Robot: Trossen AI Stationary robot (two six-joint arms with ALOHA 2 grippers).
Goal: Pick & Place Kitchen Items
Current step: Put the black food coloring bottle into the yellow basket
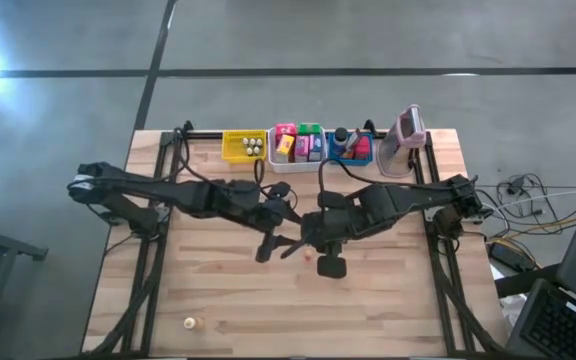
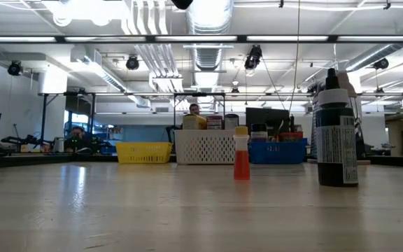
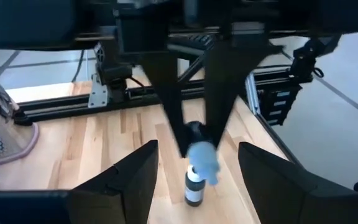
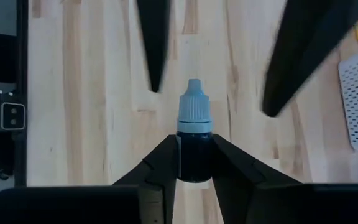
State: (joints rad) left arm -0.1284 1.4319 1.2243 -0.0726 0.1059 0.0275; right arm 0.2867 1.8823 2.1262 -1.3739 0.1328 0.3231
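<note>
Right gripper [image 4: 194, 163] clamps dark dropper bottle [image 4: 194, 140], I see; left gripper [image 3: 194, 180] open, straddling it.

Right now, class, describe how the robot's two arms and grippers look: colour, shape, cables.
Both arms are dark, almost black, with jointed segments. The left gripper has two broad dark fingers tapering towards their tips. The right gripper has similar dark, wedge-shaped fingers. Thin dark cables loop beside the arms in the high view. No markings are readable.

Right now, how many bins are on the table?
3, side by side along the far edge: a yellow bin toward the left arm's side, a white bin in the middle, and a blue bin toward the right. None looks hidden.
</note>
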